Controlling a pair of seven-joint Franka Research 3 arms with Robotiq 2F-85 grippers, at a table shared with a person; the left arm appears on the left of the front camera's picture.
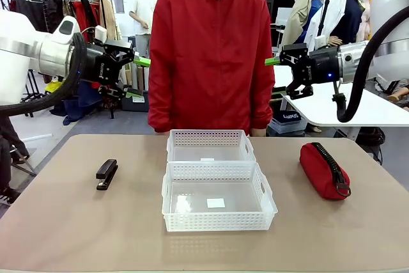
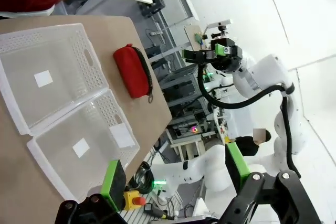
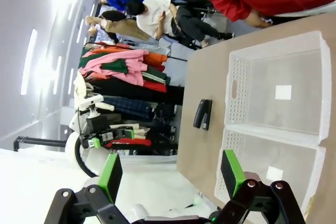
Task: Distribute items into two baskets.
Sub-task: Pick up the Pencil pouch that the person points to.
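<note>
Holding nothing, L pincer [image 1: 138, 78] & R pincer [image 1: 280, 78] released, 2 baskets [image 1: 208, 137] [image 1: 217, 220], 1 red pouch [image 1: 323, 171], 1 blk stapler [image 1: 107, 174]

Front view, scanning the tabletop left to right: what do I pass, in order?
Black stapler → two white baskets, one behind the other at the middle → red pouch.

Beyond the parted fingers [image 3: 111, 176], the stapler [image 3: 202, 114] lies beside two baskets [image 3: 237, 94].
</note>
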